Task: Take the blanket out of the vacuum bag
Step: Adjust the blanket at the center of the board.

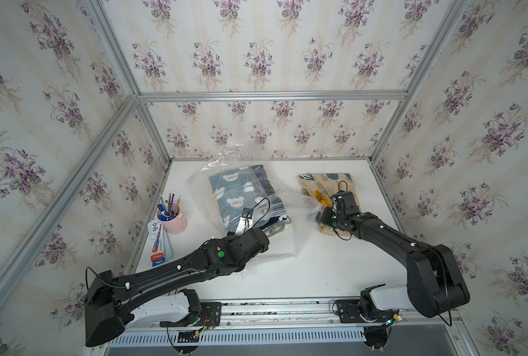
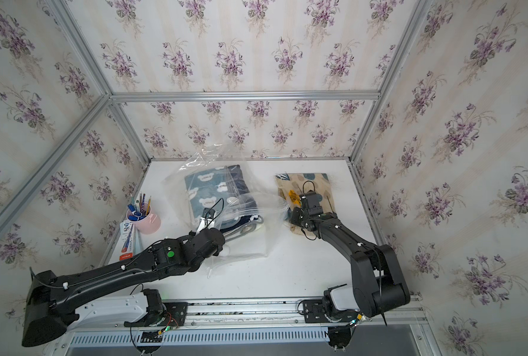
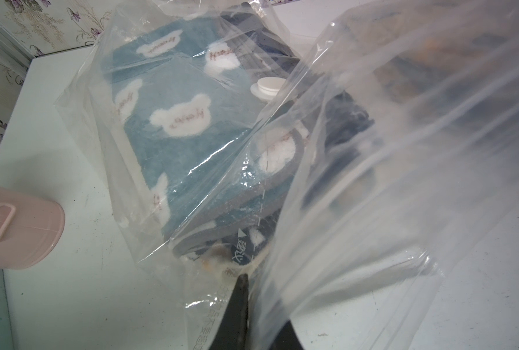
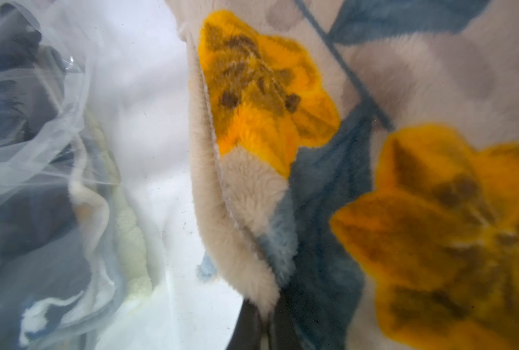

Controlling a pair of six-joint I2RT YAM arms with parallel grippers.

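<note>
The vacuum bag (image 1: 290,237) (image 2: 256,240) lies crinkled mid-table, its white valve cap (image 3: 267,86) showing in the left wrist view. A folded blue blanket (image 1: 241,194) (image 2: 213,191) (image 3: 176,121) with white bears sits inside the bag. My left gripper (image 3: 249,281) is shut on the bag's clear plastic near its printed edge. A beige blanket (image 1: 324,185) (image 2: 315,182) (image 4: 403,91) with yellow flowers lies outside the bag, to its right. My right gripper (image 4: 266,321) (image 1: 323,219) is shut on that blanket's near-left edge, close to the bag's mouth.
A pink cup (image 1: 173,218) (image 3: 16,230) of pens stands at the table's left edge, with a flat pen box (image 1: 158,243) beside it. Flowered walls on aluminium rails close in the back and both sides. The white table (image 1: 318,271) shows bare toward the front.
</note>
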